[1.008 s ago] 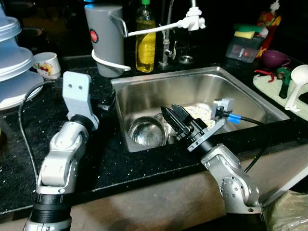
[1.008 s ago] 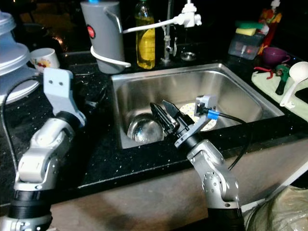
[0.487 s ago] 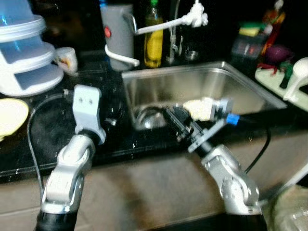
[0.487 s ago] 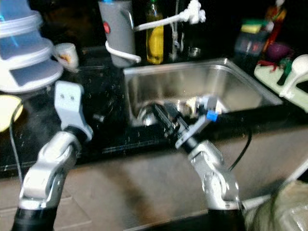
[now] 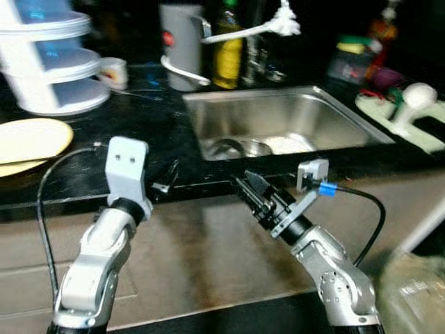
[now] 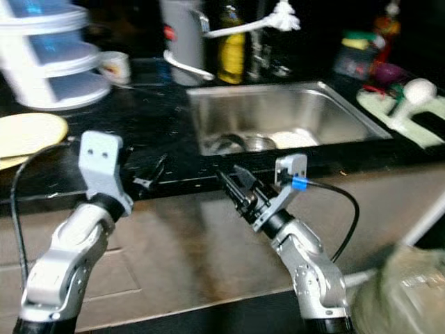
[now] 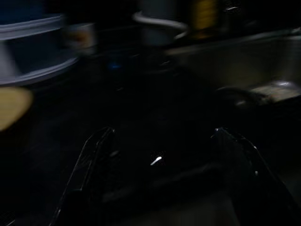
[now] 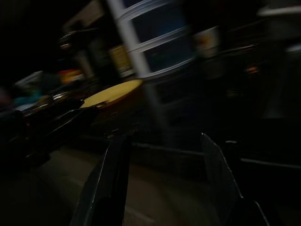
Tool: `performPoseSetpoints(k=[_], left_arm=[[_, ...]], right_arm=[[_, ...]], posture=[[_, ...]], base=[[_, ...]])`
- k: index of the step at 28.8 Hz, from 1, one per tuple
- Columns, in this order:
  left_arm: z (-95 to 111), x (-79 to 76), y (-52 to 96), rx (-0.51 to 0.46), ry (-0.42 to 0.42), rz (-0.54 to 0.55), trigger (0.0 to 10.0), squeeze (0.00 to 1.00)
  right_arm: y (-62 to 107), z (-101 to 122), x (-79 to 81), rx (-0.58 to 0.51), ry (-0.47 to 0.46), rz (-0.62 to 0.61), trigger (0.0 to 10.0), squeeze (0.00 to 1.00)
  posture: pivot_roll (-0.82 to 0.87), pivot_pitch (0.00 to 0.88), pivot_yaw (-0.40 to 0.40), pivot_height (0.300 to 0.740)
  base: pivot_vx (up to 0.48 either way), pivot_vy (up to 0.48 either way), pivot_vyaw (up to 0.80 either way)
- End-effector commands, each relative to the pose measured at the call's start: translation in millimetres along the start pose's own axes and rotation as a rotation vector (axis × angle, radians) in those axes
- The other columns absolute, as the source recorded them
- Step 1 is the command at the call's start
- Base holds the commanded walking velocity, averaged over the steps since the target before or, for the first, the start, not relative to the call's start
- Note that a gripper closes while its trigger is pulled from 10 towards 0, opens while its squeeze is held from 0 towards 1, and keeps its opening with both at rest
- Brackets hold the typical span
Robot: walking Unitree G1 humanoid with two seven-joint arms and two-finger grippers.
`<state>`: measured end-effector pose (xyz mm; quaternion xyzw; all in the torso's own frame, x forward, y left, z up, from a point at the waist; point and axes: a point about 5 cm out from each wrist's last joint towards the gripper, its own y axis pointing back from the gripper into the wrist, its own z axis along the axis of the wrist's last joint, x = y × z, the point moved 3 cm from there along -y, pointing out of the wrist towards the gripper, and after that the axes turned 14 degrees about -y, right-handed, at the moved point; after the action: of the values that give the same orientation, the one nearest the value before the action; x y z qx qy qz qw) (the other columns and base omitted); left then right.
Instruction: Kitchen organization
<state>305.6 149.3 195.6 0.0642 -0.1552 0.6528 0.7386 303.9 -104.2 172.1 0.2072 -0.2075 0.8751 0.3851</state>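
Your two grippers hang in front of the black counter (image 5: pixel 139 132), both spread open and holding nothing.

Your left gripper (image 5: pixel 165 179) sits at the counter's front edge, left of the steel sink (image 5: pixel 327 115); your right gripper (image 5: pixel 248 191) hovers just below that edge, under the sink's front rim. A steel bowl (image 5: pixel 226 147) and a pale plate (image 5: pixel 288 143) lie in the sink's near-left part. A yellow plate (image 5: pixel 28 139) rests near the counter's left end, before a white stacked container (image 5: pixel 52 62).
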Motion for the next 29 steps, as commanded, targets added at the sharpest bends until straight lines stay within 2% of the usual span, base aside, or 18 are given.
performPoseSetpoints(k=[1, 3, 6, 12, 19, 23, 29], left_arm=[[2.7, 2.8, -0.4, -0.012, -0.011, 0.017, 10.0, 0.0], [2.5, 5.0, -1.0, -0.012, -0.015, 0.025, 10.0, 0.0], [3.8, 17.1, -4.9, -0.019, -0.036, 0.063, 10.0, 0.0], [4.5, 26.2, -7.7, -0.024, -0.041, 0.092, 10.0, 0.0], [-1.1, 17.3, -4.9, -0.014, -0.025, 0.066, 10.0, 0.0], [-5.3, 7.0, -1.0, -0.007, -0.005, 0.036, 10.0, 0.0], [-3.6, 7.8, -1.9, -0.016, -0.012, 0.037, 10.0, 0.0]], right_arm=[[0.0, 1.1, 0.9, 0.0, 0.015, 0.007, 10.0, 0.0], [0.0, 1.4, 0.5, 0.0, 0.017, 0.006, 10.0, 0.0], [-1.1, 3.3, -1.1, -0.001, 0.025, 0.002, 10.0, 0.0], [-2.0, 4.0, -0.1, -0.001, 0.033, 0.008, 10.0, 0.0], [-2.1, 3.1, 1.2, 0.001, 0.039, 0.012, 10.0, 0.0], [-1.6, -0.1, 2.2, 0.005, 0.038, 0.014, 10.0, 0.0], [-3.1, 1.7, 1.6, -0.019, 0.029, 0.002, 10.0, 0.0]], posture=[[-0.05, 0.0, -0.045, 0.74], [-0.05, 0.0, -0.045, 0.74], [-0.05, 0.0, -0.047, 0.74], [-0.05, 0.0, -0.046, 0.74], [-0.05, 0.0, -0.042, 0.74], [-0.05, 0.0, -0.041, 0.74], [-0.05, 0.0, -0.042, 0.74]], base=[[0.0, 0.0, 0.78], [0.0, 0.0, 0.78], [0.0, 0.0, 0.78], [0.0, 0.0, 0.78], [0.0, 0.0, 0.78], [0.0, 0.0, 0.78], [0.0, 0.0, 0.4]])
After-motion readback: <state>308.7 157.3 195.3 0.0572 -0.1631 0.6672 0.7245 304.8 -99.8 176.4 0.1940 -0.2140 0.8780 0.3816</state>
